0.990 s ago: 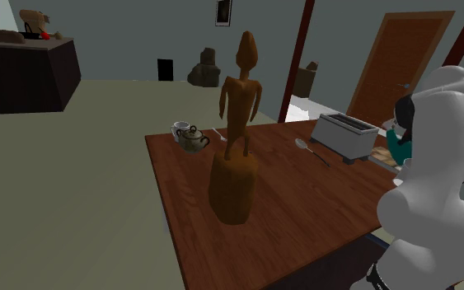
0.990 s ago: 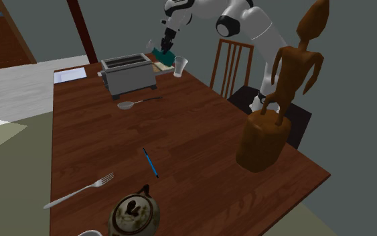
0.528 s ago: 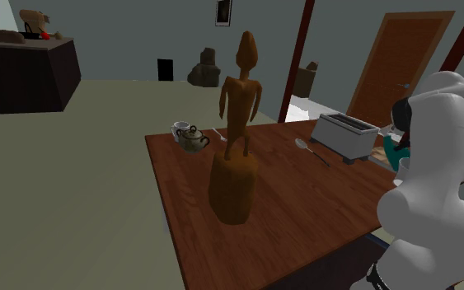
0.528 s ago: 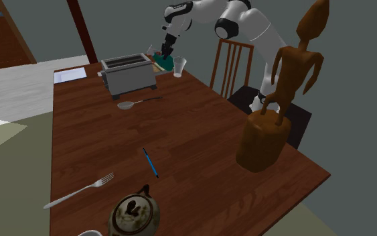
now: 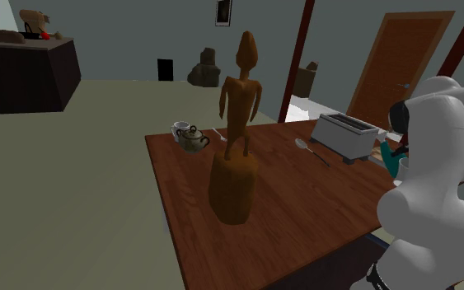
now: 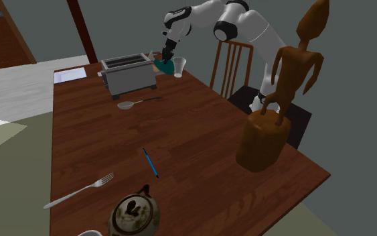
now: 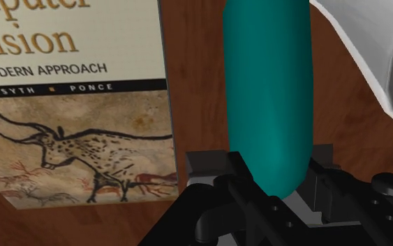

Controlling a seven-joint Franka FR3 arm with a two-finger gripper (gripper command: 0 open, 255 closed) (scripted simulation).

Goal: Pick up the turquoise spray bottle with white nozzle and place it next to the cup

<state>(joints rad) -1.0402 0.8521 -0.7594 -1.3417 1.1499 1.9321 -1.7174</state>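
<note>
While the black gripper (image 7: 268, 166) clamps the smooth, rounded teal spray bottle (image 7: 268, 84), the bottle sits just beside the pale, flared cup (image 7: 376, 49), low over the wood-grain table (image 7: 198, 70), with a flat illustrated book (image 7: 76, 105) on the bottle's side away from the cup.

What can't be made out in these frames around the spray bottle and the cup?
- Nozzle of the spray bottle: wrist view, hidden behind the gripper.
- Whether the bottle rests on the table: second exterior view, too small; shoulder view, the arm covers it.
- Most of the cup: wrist view, cut off by the edge.
- Title of the book: wrist view, cut off by the edge.
</note>
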